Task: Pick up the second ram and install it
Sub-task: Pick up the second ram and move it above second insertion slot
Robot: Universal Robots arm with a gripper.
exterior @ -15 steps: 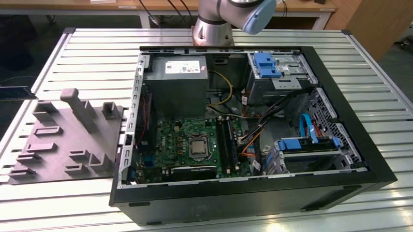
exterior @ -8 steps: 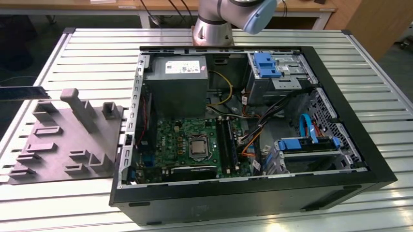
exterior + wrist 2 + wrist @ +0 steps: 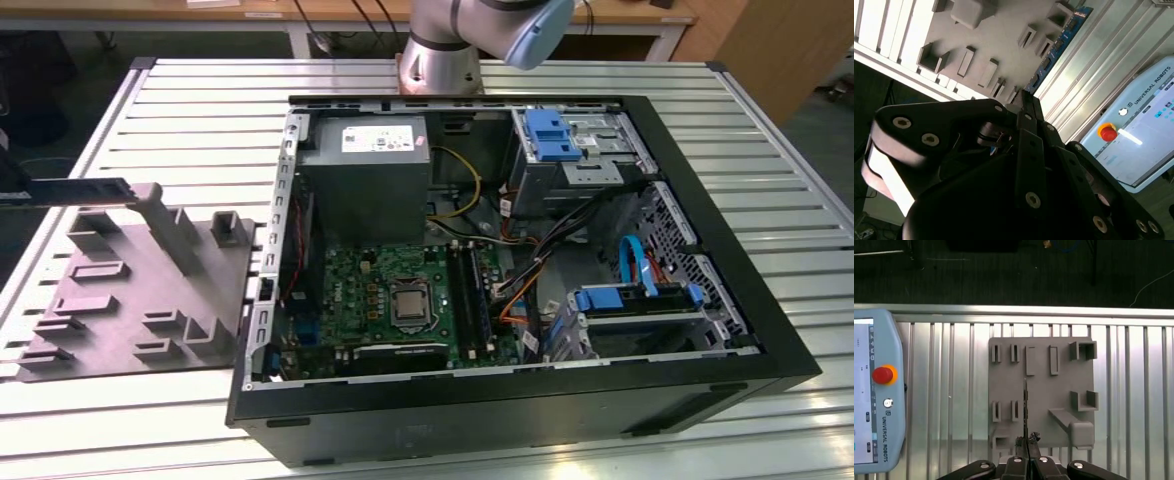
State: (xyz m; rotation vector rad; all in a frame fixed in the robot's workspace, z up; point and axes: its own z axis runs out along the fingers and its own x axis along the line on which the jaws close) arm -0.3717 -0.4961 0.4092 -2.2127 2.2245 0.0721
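1. Watching from my remote desk: the gripper point(image 3: 1026, 442) is clenched on the second ram point(image 3: 1025, 405); in the first wrist view I see the stick edge-on, a thin dark line running out from the fingertips over the grey holder tray point(image 3: 1059, 385).
2. In the second wrist view the second ram point(image 3: 1061, 42) shows its blue face, slanting away from the gripper point(image 3: 1021, 97) across the tray point(image 3: 989, 30); I cannot tell whether the stick touches the tray.
3. A control pendant point(image 3: 879, 405) with a red button point(image 3: 883, 375) lies on the slatted table point(image 3: 954, 390) just beside the tray.
4. In the exterior view an open computer case point(image 3: 534, 420) sits on the table, to the exterior view's right of the tray point(image 3: 147, 300); a green circuit board point(image 3: 387, 290) lies inside it, and the arm's base point(image 3: 441, 60) stands behind the case.
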